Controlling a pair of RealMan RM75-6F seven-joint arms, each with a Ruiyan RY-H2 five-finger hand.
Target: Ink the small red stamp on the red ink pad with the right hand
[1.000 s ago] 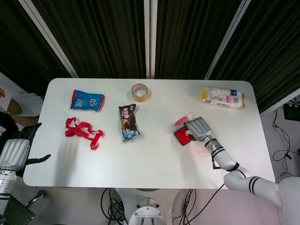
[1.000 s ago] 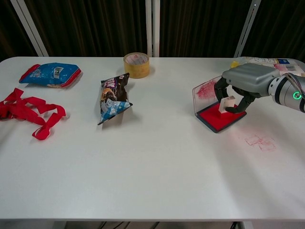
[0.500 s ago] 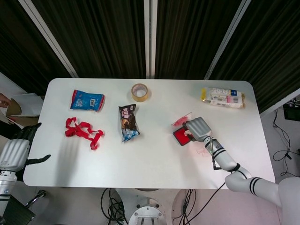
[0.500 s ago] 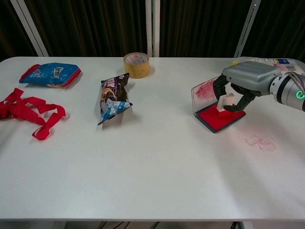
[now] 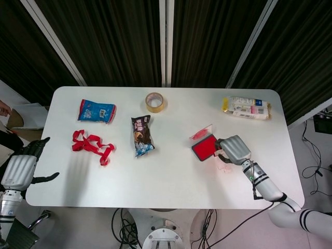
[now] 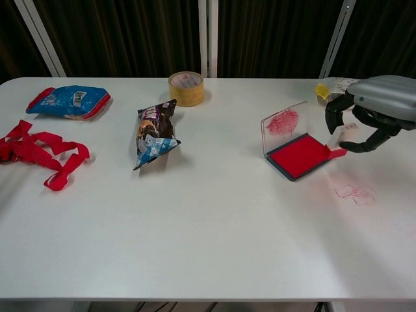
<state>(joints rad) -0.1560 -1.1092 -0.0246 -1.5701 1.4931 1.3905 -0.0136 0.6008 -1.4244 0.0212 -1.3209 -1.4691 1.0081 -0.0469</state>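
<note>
The red ink pad (image 6: 300, 156) (image 5: 203, 148) lies open at the table's right, its clear, ink-smeared lid (image 6: 284, 125) standing up behind it. My right hand (image 6: 374, 109) (image 5: 236, 149) hovers just right of the pad and pinches the small stamp (image 6: 348, 134), whose red base (image 6: 337, 153) hangs over the pad's right edge, clear of the ink. In the head view the stamp is mostly hidden by the fingers. My left hand (image 5: 19, 168) hangs off the table's left front corner, fingers apart, holding nothing.
Faint red stamp prints (image 6: 355, 193) mark the table in front of the right hand. A tape roll (image 6: 186, 88), dark snack bag (image 6: 153, 133), blue packet (image 6: 69, 101) and red ribbon (image 6: 39, 153) lie to the left. A white packet (image 5: 247, 108) sits back right.
My right hand has lifted the stamp off the ink pad and carried it to the right, past the pad's edge. The pad's red surface is now uncovered. The left hand barely moved.
</note>
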